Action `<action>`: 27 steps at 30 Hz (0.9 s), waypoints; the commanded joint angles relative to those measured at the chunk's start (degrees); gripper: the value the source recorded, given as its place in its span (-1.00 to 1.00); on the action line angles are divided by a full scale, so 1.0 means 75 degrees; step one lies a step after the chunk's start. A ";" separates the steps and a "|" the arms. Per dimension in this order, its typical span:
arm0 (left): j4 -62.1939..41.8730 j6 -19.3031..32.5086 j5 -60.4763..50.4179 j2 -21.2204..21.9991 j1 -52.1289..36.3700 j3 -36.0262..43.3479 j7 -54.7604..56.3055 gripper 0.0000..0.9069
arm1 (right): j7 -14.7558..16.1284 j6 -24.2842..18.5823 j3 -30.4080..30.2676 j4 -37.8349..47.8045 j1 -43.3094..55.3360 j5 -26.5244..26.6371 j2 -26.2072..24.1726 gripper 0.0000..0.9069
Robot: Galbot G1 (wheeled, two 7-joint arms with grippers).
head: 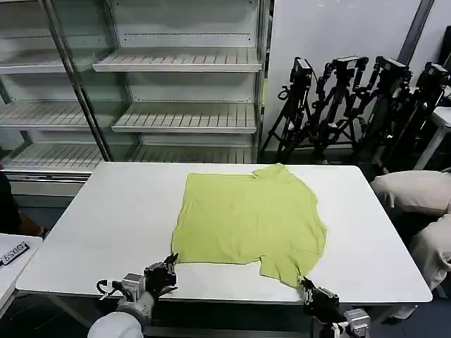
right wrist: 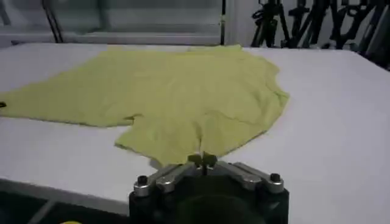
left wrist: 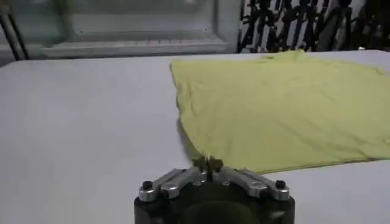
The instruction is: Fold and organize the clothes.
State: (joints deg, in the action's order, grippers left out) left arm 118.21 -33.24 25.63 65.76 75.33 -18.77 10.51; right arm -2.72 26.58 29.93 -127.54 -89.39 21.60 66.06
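Observation:
The clothes are one plain lime yellow-green T-shirt point(head: 246, 218), lying spread and a little rumpled on the white table point(head: 106, 225). It also shows in the left wrist view point(left wrist: 286, 109) and the right wrist view point(right wrist: 183, 91). My left gripper point(head: 168, 271) is at the table's near edge, shut on the shirt's near left corner point(left wrist: 208, 163). At the near right, my right gripper point(head: 310, 289) is shut on the shirt's edge by the sleeve point(right wrist: 203, 160). A small ridge of fabric rises from that pinch.
Beige fabric bundles point(head: 416, 190) lie off the table's right side. Black tripods point(head: 352, 98) stand behind on the right, and white shelving point(head: 183, 120) fills the back. A second white surface point(head: 14, 257) sits at the near left. Bare tabletop flanks the shirt.

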 commanded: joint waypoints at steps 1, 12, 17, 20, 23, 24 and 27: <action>-0.0128 0.0022 0.0038 0.0108 -0.1025 -0.0043 -0.0182 -0.96 | 0.0048 -0.0022 0.0244 -0.0190 0.0561 0.0134 -0.0038 -1.00; -0.2138 0.0028 0.0430 0.0656 -0.2989 0.0158 0.0055 -0.98 | 0.0123 0.0255 -0.0555 0.2873 0.3989 0.0316 0.0143 -1.00; -0.2689 0.0033 0.0535 0.0684 -0.3190 0.0143 -0.0007 -0.98 | 0.0209 0.0183 -0.0800 0.3449 0.4551 0.0120 0.0202 -1.00; -0.2882 0.0035 0.0602 0.0699 -0.3239 0.0110 -0.0058 -0.98 | 0.0243 0.0147 -0.0876 0.3758 0.4759 -0.0009 0.0314 -1.00; -0.2978 0.0034 0.0587 0.0675 -0.3255 0.0179 -0.0121 -0.96 | 0.0285 0.0088 -0.0994 0.3990 0.4864 -0.0072 0.0385 -1.00; -0.2998 0.0036 0.0581 0.0680 -0.3265 0.0194 -0.0130 -0.98 | 0.0292 0.0072 -0.1015 0.4027 0.4885 -0.0081 0.0398 -1.00; -0.3120 0.0054 0.0553 0.0709 -0.3348 0.0259 -0.0150 -0.96 | 0.0305 0.0048 -0.1036 0.4116 0.4912 -0.0127 0.0445 -1.00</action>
State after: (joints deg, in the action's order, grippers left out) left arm 98.67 -32.59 29.19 70.57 52.84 -16.77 9.33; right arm -0.30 26.78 23.48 -100.86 -57.15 20.97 68.94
